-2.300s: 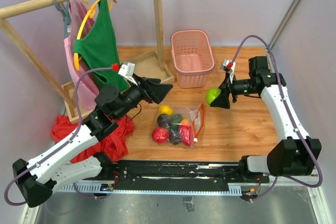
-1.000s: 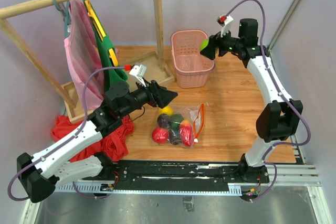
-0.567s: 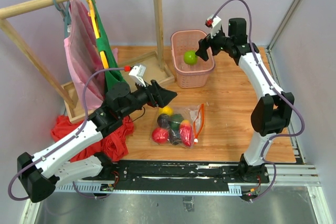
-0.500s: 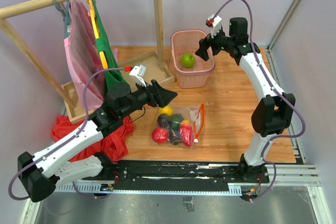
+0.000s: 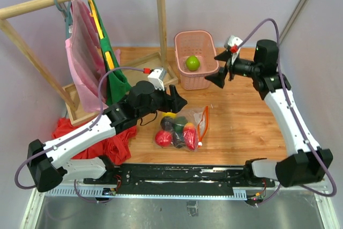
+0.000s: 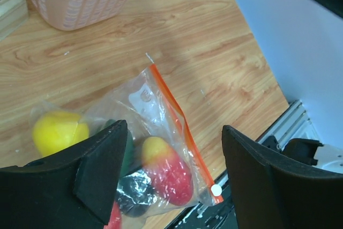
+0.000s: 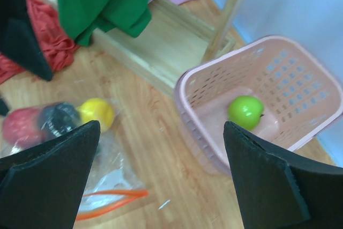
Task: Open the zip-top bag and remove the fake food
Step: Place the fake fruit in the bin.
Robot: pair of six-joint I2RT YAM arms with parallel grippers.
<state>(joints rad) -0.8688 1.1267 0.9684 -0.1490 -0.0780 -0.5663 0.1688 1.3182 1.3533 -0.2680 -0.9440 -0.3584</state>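
The right jaws stand spread wide with nothing between them, drawn back just beside the pink basket (image 5: 195,80). A moment ago they held the light green piece (image 5: 192,63) over it; now that piece lies on the basket's floor, so we count one item out. The left jaws are parted and empty too, and have come forward to hang over the zip-top bag (image 6: 142,97), apparently not touching it. The bag lies flat on the counter (image 5: 241,122) in front of the basket, where it lay before. Its clear film is crinkled and its orange-red zip strip (image 6: 179,123) looks parted. The yellow piece (image 6: 59,132), red piece (image 6: 171,178) and dark pieces (image 6: 134,199) sit inside, so we judge most of the fake food (image 5: 174,130) remains to be taken.
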